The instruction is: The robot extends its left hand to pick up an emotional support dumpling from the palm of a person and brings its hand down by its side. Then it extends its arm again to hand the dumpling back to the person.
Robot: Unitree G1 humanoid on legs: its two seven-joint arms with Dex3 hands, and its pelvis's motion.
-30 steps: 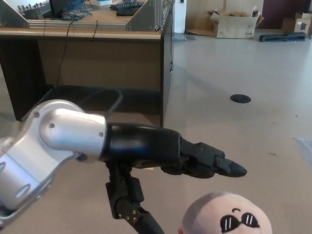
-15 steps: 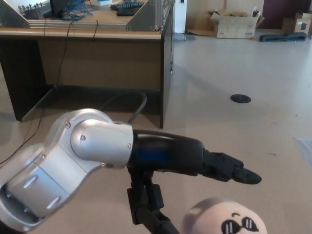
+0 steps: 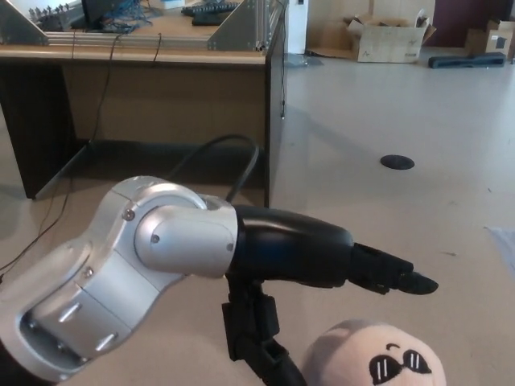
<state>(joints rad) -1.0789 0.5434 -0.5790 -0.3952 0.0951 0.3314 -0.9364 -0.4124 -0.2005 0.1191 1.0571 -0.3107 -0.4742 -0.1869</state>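
I see my silver-and-black left arm (image 3: 185,265) reaching across the frame toward the right. Its black left hand (image 3: 394,276) points outward, fingers extended together, holding nothing. Just below it, the round white plush dumpling with sunglasses face (image 3: 374,358) is cut off by the bottom edge; whatever supports it is hidden.

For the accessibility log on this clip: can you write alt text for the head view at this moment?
The robot's left hand reaches forward on its silver-and-black arm, fingers extended and holding nothing, just above a pale plush dumpling with a sunglasses face at the bottom edge. Behind are a wooden desk, a beige floor and a cardboard box.
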